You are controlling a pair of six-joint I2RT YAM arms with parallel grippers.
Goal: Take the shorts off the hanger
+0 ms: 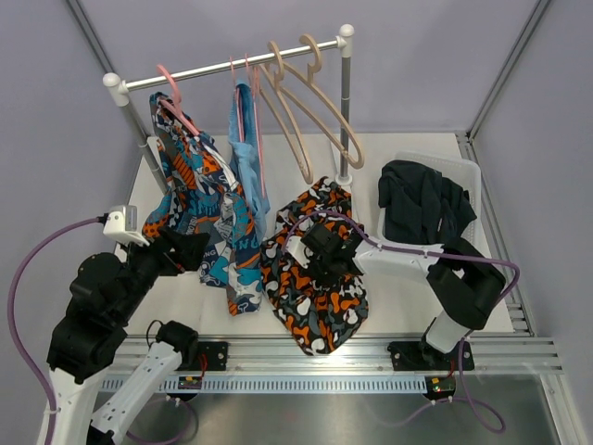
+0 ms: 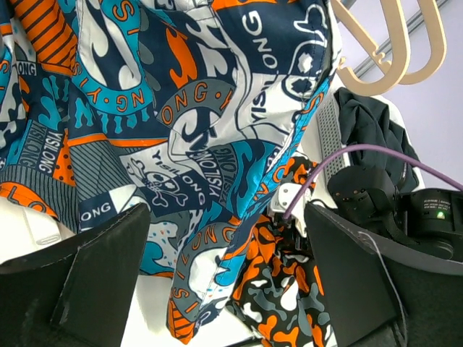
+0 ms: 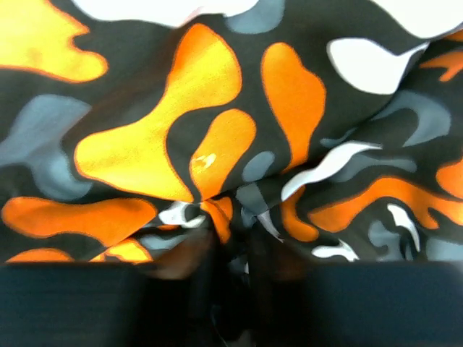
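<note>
One camo shorts (image 1: 320,315), long axis far-to-near; right claw (image 1: 321,264) pinching it; left claw (image 1: 195,248) spread.

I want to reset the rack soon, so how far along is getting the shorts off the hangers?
Done: dark shorts lie in the white basket, and two beige hangers hang bare. In hand: the right pincer pinches the camouflage shorts, off any hanger, on the table; the left pincer is open. Left: probably only moving that pair to the basket. The teal patterned garment and light blue garment are hanging.
</note>
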